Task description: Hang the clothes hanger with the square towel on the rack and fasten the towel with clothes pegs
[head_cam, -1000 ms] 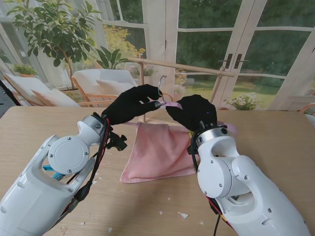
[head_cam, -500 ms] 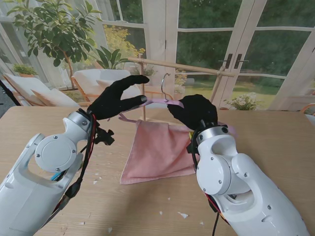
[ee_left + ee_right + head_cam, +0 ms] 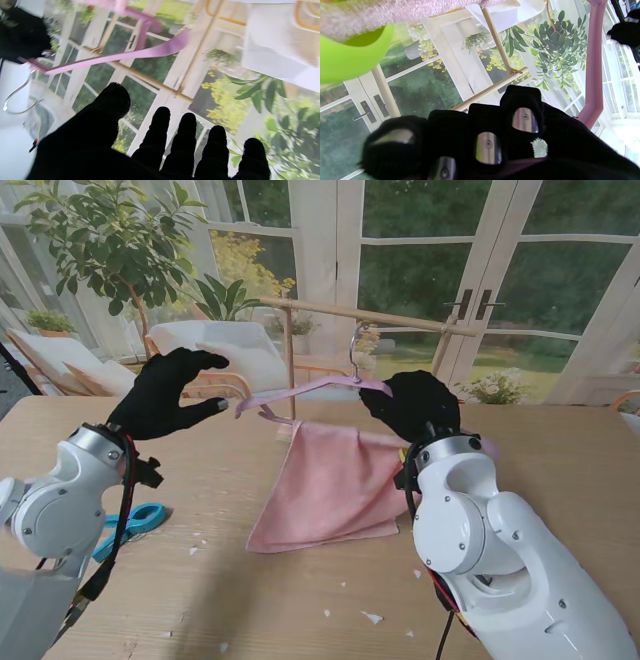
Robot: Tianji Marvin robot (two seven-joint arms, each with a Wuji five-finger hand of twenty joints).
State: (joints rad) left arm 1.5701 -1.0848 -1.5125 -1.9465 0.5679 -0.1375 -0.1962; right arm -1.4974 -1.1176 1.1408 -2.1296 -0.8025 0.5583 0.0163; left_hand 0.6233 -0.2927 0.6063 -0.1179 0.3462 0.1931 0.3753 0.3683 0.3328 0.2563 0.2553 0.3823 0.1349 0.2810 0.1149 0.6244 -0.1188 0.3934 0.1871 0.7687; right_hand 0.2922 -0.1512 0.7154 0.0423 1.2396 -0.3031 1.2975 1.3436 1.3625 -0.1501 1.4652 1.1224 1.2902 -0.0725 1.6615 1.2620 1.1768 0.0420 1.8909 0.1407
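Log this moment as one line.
phase: lifting hanger to rack | right hand: holds hanger | left hand: open | towel: draped | hook: not on rack

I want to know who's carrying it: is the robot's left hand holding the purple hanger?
No, the left hand is open with fingers spread, apart from the hanger.

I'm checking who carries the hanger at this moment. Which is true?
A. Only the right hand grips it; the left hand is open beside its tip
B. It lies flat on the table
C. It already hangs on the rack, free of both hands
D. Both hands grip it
A: the right hand is closed on the pink hanger, while the left hand has its fingers spread, holding nothing, as the left wrist view confirms.
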